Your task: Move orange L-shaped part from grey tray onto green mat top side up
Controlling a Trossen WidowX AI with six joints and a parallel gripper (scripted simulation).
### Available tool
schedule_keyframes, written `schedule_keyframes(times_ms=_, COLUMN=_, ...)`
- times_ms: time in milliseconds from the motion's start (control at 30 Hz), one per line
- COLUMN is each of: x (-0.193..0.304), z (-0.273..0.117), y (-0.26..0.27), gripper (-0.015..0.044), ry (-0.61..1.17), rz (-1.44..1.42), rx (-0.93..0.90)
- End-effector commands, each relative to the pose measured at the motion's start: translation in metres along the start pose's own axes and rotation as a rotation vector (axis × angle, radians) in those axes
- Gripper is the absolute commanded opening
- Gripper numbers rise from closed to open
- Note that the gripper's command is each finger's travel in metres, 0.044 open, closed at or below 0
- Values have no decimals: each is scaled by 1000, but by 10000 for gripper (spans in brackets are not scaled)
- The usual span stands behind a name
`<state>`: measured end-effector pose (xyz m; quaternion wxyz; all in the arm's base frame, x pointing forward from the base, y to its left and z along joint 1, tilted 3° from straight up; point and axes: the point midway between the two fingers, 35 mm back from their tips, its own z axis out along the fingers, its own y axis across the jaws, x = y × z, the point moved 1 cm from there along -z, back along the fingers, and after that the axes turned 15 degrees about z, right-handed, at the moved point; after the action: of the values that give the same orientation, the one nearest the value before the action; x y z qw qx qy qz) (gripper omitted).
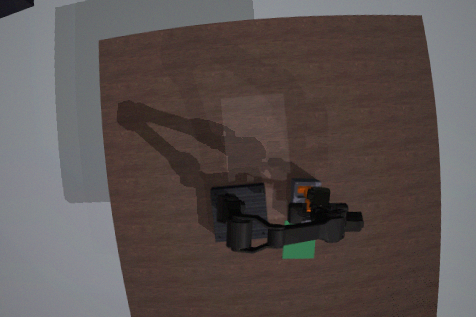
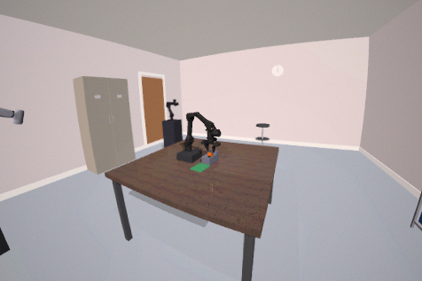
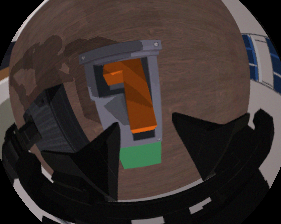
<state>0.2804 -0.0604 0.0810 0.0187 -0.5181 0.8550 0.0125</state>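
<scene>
One orange part (image 3: pixel 132 95) tipped up in grey tray (image 3: pixel 152 51); gripper (image 3: pixel 145 137) above, parted, grasping nothing; no legible writing.

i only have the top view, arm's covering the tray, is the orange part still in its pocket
Observer: In the wrist view the orange part lies inside the grey tray, nothing pinching it.
Operator: gripper open?
Observer: Yes, the gripper is open and holds nothing, its fingers spread either side of the tray.
Operator: where's the mat
Observer: The green mat sits right at the tray's near end, with nothing lying on the part that shows.
</scene>
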Motion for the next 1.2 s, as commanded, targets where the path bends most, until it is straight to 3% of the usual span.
schedule_keyframes(times_ms=0, x=1, z=8, y=1, gripper=280, ry=7, rz=-3, rx=-3)
schedule_keyframes(times_ms=667, x=1, z=36, y=2, gripper=280, ry=7, rz=-3, rx=-3)
schedule_keyframes(times_ms=833, x=0, z=33, y=1, gripper=149, ry=1, rz=-4, rx=-2)
schedule_keyframes(times_ms=1167, x=0, z=33, y=1, gripper=82, ry=1, rz=-4, rx=-2)
